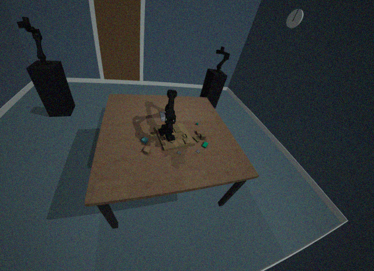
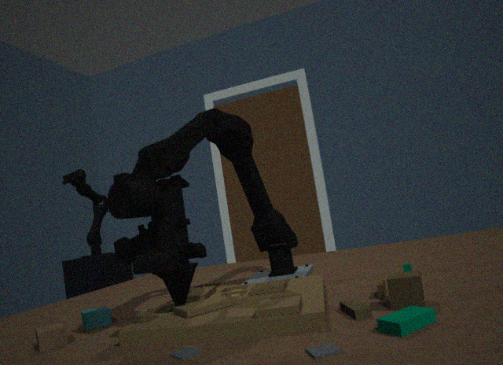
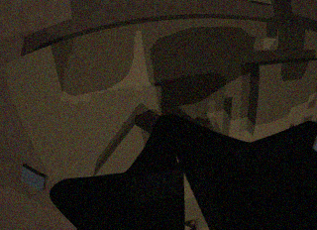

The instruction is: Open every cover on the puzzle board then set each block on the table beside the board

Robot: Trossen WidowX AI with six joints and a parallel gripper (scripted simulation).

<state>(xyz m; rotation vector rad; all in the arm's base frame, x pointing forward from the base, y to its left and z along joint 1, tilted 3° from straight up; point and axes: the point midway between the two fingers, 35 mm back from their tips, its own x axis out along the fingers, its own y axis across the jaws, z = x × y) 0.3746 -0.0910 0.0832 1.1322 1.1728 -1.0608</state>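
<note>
The wooden puzzle board (image 1: 173,145) (image 2: 223,333) lies mid-table with several covers on it. My gripper (image 2: 180,303) (image 3: 170,118) is shut and empty, pointing down, with its tips low at the end of a slanted plank-like cover (image 2: 203,307) (image 3: 116,147). Contact is too dark to tell. A teal block (image 1: 144,140) (image 2: 97,318) and a tan block (image 1: 146,150) (image 2: 52,337) rest on the table left of the board. A green block (image 1: 205,145) (image 2: 408,320) and a larger tan block (image 1: 202,137) (image 2: 404,289) rest to its right. The wells near the fingers are partly hidden.
A small wooden piece (image 2: 354,309) lies right of the board, and a tiny green cube (image 1: 197,123) (image 2: 406,267) farther back. Two flat grey pieces (image 1: 179,152) (image 2: 324,350) lie before the board. The arm's base plate (image 1: 162,115) (image 2: 302,270) stands behind it.
</note>
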